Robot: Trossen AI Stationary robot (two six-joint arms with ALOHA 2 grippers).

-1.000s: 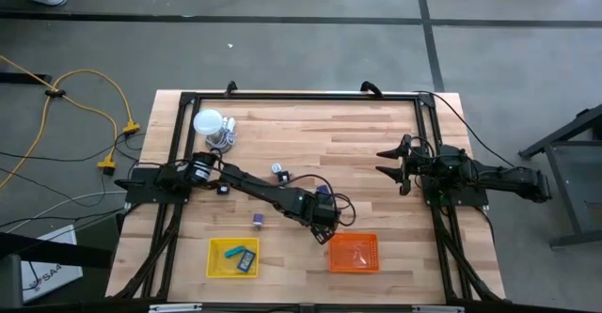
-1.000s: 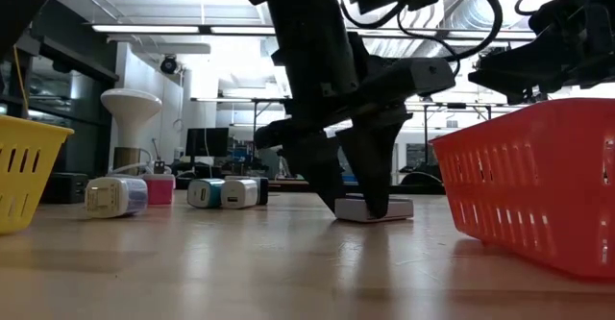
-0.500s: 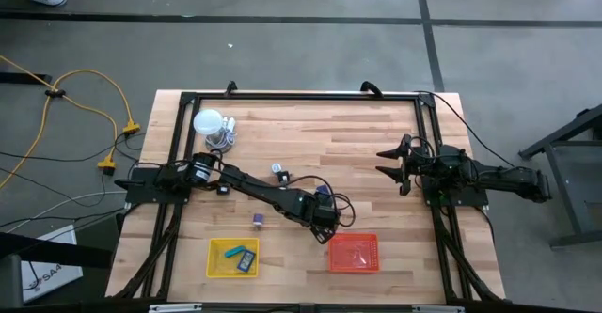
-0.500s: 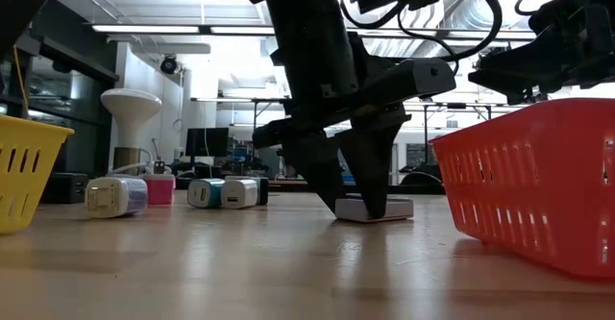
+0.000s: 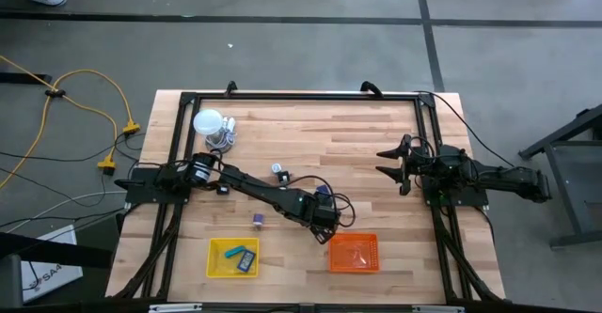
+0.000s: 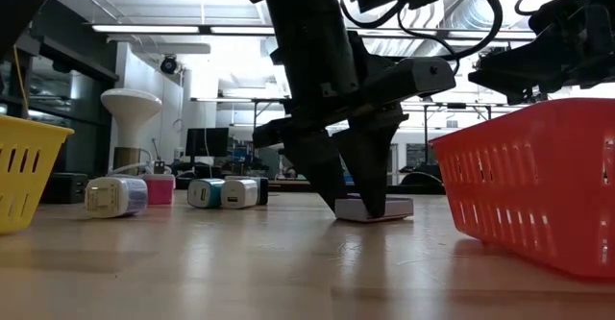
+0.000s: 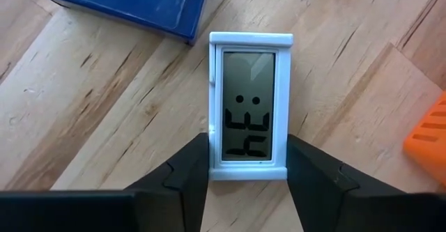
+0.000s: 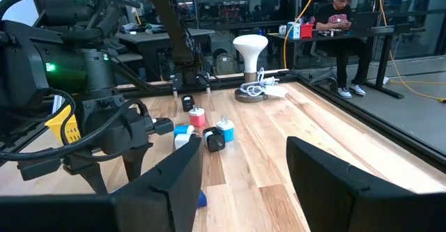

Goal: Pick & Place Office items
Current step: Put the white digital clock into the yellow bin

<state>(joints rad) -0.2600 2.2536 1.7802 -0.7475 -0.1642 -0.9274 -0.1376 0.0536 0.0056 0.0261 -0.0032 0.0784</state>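
The small white clock (image 7: 251, 113) lay flat on the wooden table (image 5: 376, 134), just beside the orange tray (image 5: 354, 253) and next to a blue block (image 7: 132, 2). The left gripper (image 7: 247, 164) stood over it with its two fingers (image 7: 191, 169) down either side of the casing, touching or nearly touching the edges; the clock rested on the wood, not lifted, so the grasp looked about to close rather than made. Progress judged early to middling: the yellow tray (image 5: 233, 258) held a couple of items, the orange tray showed nothing certain inside, and several small pieces (image 8: 202, 127) lay loose mid-table, plus one purple piece (image 5: 258, 221) near the yellow tray. The right gripper (image 5: 395, 165) waited at the table's right side, jaws spread wide, holding nothing. A white globe on a stand (image 5: 211, 125) sat at the far left corner. Beyond: grey floor, yellow cable (image 5: 85, 97), lab benches, a seated person (image 8: 341, 23) at a desk.
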